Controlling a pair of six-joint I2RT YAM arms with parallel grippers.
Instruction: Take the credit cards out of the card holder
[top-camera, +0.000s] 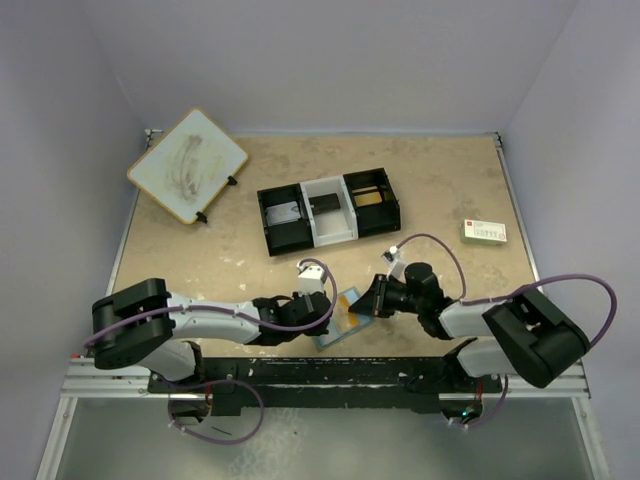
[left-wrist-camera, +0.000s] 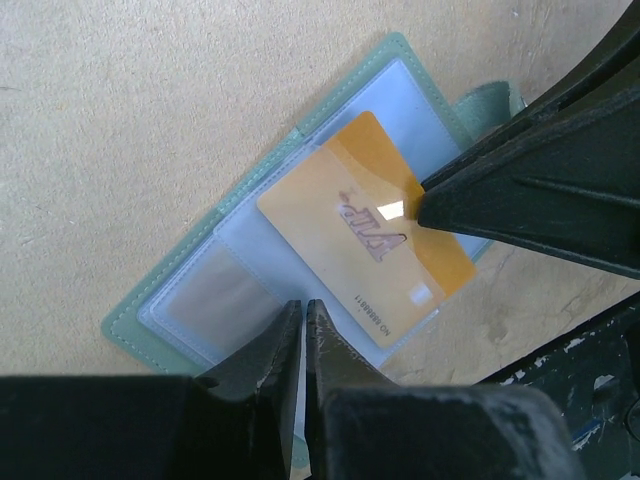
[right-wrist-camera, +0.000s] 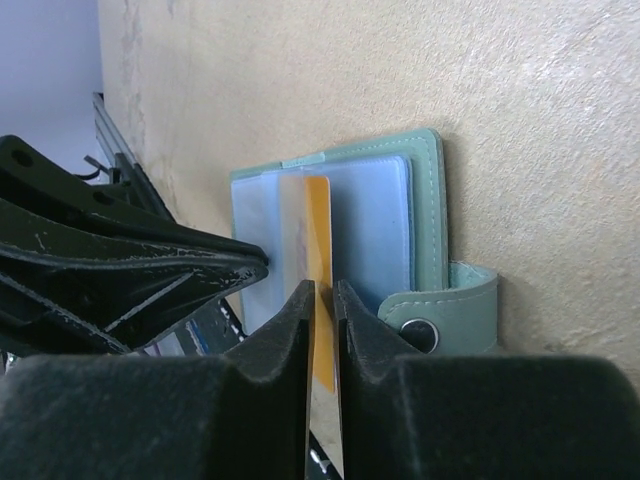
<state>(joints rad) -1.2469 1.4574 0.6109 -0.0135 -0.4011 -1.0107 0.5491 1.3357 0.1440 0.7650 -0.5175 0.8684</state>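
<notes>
Nearest, close to the front edge of the counter (top-camera: 450, 180) — card holder (left-wrist-camera: 150, 312) lies opened flat, pale clear pockets facing up, green stitched border all round. It sits between the two hands, which meet over it from either side. Clasp tab (right-wrist-camera: 452, 300) with a metal snap sticks out from one short edge.

Left hand (left-wrist-camera: 303, 312): fingers together, only a hairline between them, tips down on the near pocket panel at the holder's edge. Cannot tell whether any plastic is nipped between them.

Orange card (left-wrist-camera: 345, 245): partly out of its pocket, lying askew across the pocket panels. Raised lettering and a printed number show on its face.

Right hand (right-wrist-camera: 323, 292): fingers a narrow slit apart, the card's edge in the slit. In the left wrist view one fingertip rests on the card's face. Whether they pinch it — cannot tell.

Farther back, mid-counter: black-and-white tray (top-camera: 268, 228) with three compartments, set slightly askew. Something pale lies in its left compartment, something golden in the right; too small to name.

Beyond, toward the right edge: small white box (top-camera: 485, 232) with red and green print, well apart from the tray. Far left corner: white board (top-camera: 188, 165) with a wooden rim, smudged grey, lying askew.
</notes>
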